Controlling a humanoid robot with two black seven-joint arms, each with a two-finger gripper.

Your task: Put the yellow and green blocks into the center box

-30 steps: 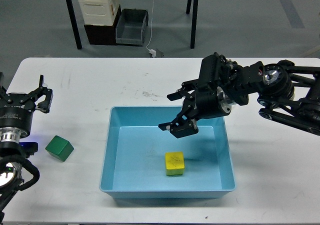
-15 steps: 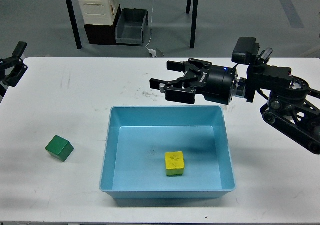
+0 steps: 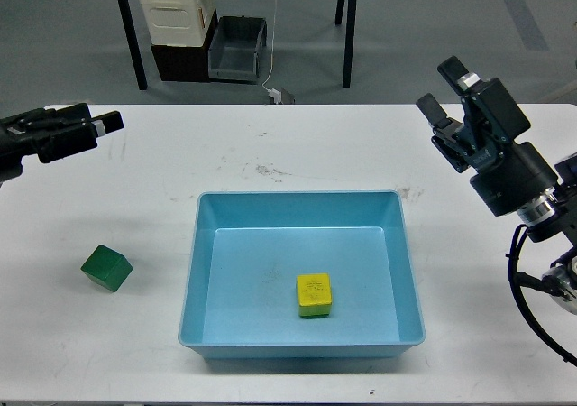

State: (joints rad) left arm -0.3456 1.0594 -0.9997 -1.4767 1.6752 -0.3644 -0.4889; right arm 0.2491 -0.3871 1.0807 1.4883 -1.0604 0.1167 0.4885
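a: where do things stand around the blue box (image 3: 193, 298)?

b: the yellow block (image 3: 315, 295) lies inside it. the green block (image 3: 106, 268) sits on the table left of it, so that's next.

a: the grippers?

b: right gripper (image 3: 442, 90), beyond the box's right corner, spread and empty. left gripper (image 3: 101, 124), far left of it; can't tell its fingers. it must come down over the green block.

The yellow block (image 3: 315, 295) lies flat on the floor of the blue center box (image 3: 198, 271), right of its middle, well below and inward of my right hand (image 3: 442, 95). The green block (image 3: 106, 268) sits on the white tabletop (image 3: 162, 171) outside the box, below my left hand (image 3: 95, 126), turned slightly askew.
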